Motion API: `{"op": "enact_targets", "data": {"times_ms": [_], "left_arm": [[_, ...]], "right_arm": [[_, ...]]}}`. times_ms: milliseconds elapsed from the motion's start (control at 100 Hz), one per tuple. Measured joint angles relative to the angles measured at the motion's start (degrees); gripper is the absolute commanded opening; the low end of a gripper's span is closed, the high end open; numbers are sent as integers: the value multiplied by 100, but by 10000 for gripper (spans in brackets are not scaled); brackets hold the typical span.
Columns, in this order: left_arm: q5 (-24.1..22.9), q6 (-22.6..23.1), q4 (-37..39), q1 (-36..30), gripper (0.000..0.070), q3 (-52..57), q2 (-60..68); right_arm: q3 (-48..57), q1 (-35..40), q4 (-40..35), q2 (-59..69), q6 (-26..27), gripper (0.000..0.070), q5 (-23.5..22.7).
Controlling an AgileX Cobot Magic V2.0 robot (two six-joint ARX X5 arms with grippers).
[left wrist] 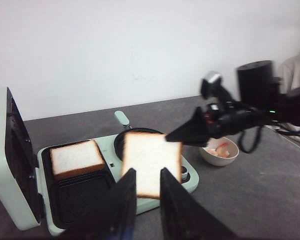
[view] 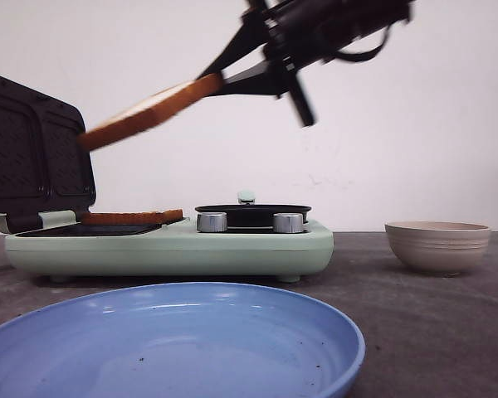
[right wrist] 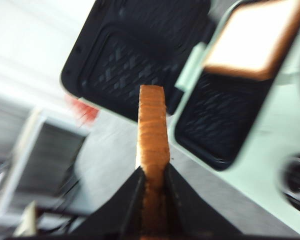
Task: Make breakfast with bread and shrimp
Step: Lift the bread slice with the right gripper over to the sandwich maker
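Note:
My right gripper (view: 224,83) is shut on the edge of one bread slice (view: 149,112) and holds it tilted in the air above the open sandwich maker (view: 232,249). It shows edge-on between the fingers in the right wrist view (right wrist: 152,125) and flat in the left wrist view (left wrist: 152,160). The second bread slice (view: 133,217) lies on the far half of the maker's dark plate (left wrist: 76,157). Orange-pink shrimp (left wrist: 221,148) lie in the beige bowl (view: 437,246). My left gripper (left wrist: 147,171) is open and empty, well back from the maker and outside the front view.
The maker's lid (view: 33,149) stands open at the left. A small black pan (view: 253,214) and two knobs sit on the maker's right half. A blue plate (view: 174,340) lies at the front. The bowl stands on the table right of the maker.

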Motion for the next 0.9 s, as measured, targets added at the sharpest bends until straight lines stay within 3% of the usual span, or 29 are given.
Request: {"op": "enact_targets", "data": {"times_ms": [170, 570, 900], "left_arm": [[0, 0, 0, 0, 4, 0, 0], [0, 0, -7, 0, 4, 0, 0], [0, 0, -17, 0, 4, 0, 0]], "right_arm": [[1117, 0, -146, 1091, 144, 2, -428], [4000, -48, -1622, 3128, 186, 2, -1263], [4321, -52, -2321, 3585, 11, 1, -1419]]}}
